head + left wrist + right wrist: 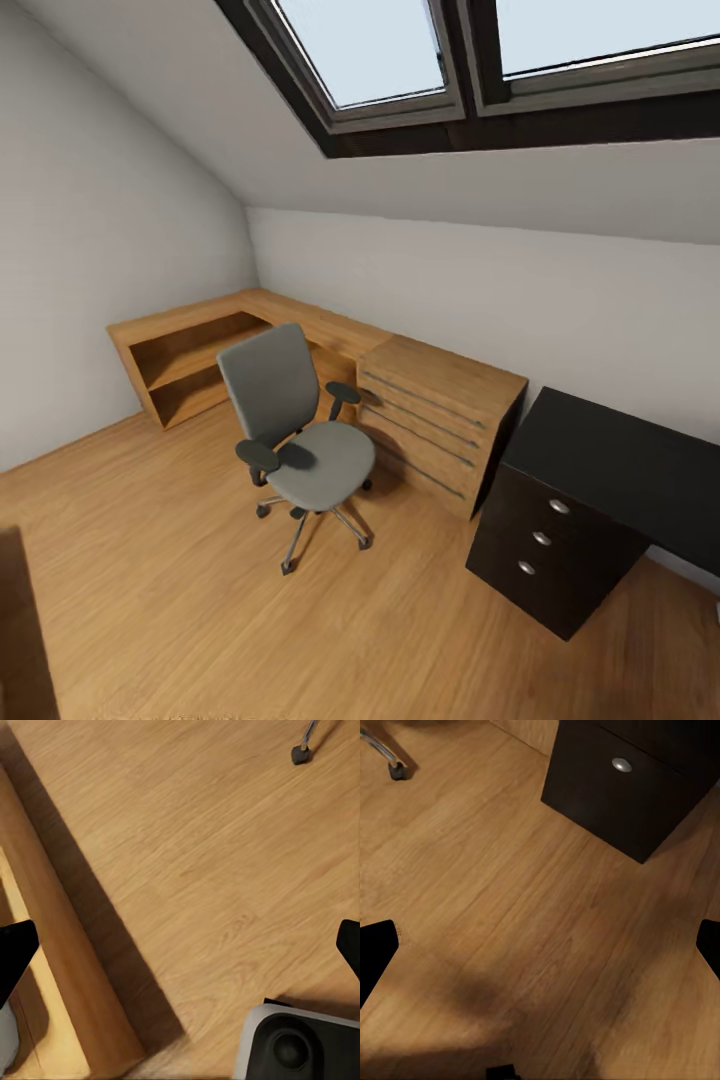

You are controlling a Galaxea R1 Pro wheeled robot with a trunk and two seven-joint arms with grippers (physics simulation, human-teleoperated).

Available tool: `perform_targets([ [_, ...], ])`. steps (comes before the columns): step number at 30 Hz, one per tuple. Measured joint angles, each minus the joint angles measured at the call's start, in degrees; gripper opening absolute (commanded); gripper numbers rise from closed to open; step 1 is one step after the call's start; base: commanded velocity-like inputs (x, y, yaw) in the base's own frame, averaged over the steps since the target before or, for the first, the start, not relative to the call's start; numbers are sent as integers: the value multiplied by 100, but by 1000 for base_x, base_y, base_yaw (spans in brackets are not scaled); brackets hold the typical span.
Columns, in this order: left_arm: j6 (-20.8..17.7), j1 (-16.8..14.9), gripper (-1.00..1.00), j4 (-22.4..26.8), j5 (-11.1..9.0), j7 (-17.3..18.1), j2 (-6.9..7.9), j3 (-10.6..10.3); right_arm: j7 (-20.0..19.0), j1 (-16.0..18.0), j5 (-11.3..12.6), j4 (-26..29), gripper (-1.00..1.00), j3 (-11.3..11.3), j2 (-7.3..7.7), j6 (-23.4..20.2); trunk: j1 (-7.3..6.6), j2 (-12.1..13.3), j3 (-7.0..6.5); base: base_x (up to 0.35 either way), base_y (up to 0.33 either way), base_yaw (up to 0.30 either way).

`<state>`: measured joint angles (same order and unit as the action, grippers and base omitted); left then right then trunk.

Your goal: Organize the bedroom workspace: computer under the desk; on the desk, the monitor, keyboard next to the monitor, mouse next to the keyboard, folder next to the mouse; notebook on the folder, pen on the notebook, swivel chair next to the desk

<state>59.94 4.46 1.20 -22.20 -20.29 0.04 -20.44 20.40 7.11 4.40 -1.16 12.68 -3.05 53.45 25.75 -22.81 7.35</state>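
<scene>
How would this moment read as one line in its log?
swivel chair: seat bare, apart from desk | left gripper: open | right gripper: open

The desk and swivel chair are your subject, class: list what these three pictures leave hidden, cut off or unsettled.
- Desk: head view, the right edge cuts off its top, so anything farther along cannot be seen.
- Drawer unit: right wrist view, the top edge crops it.
- Swivel chair: head view, the seat hides part of the base; the left wrist view catches one caster.
- Gripper fingers: both wrist views cut them off at the sides.
</scene>
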Motion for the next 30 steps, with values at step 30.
perform_targets([
  [30, -484, -7, 100, 3, 3, 0, 20, -4, 18, 1, -8, 8, 100, -1, -7, 76, 0, 0, 0, 0, 0, 142],
])
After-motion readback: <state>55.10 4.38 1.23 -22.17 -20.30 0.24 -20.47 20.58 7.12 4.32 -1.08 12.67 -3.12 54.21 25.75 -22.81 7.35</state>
